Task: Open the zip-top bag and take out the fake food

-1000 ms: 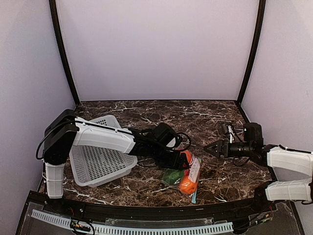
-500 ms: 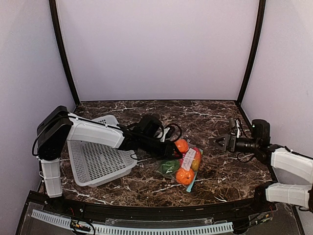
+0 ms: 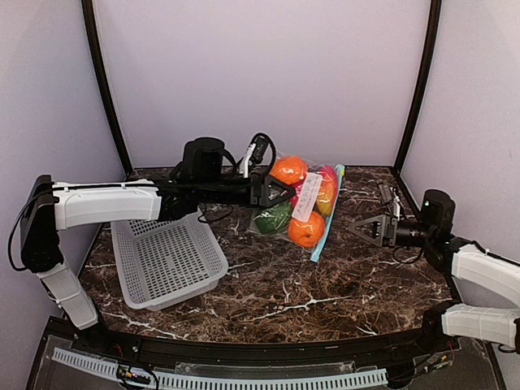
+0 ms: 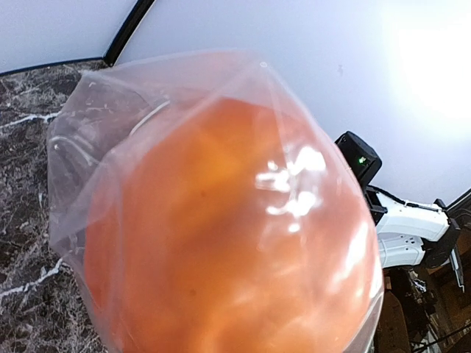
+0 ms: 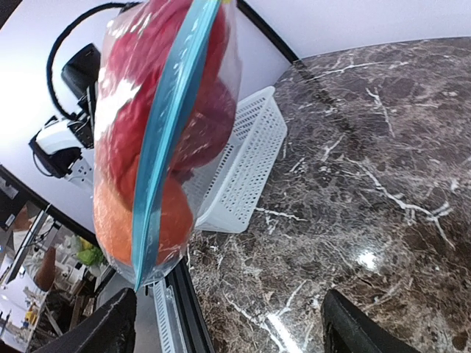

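Observation:
My left gripper (image 3: 270,192) is shut on the left side of the zip-top bag (image 3: 302,203) and holds it in the air above the table, its teal zip strip (image 3: 327,213) on the right side. Inside I see two oranges (image 3: 288,171), a dark green piece (image 3: 272,218) and red pieces (image 3: 328,180). In the left wrist view the bag (image 4: 110,125) with an orange (image 4: 228,243) fills the frame and hides my fingers. My right gripper (image 3: 364,228) is open and empty, to the right of the bag and apart from it. In the right wrist view the zip strip (image 5: 169,140) faces my right gripper (image 5: 232,331).
A white perforated basket (image 3: 166,260) lies on the dark marble table (image 3: 325,284) at the left, below my left arm; it also shows in the right wrist view (image 5: 246,165). Black frame posts stand at the back corners and pale walls close in the table.
My left gripper has lifted the bag off the front of the table, up and toward the back. The right gripper has risen a little.

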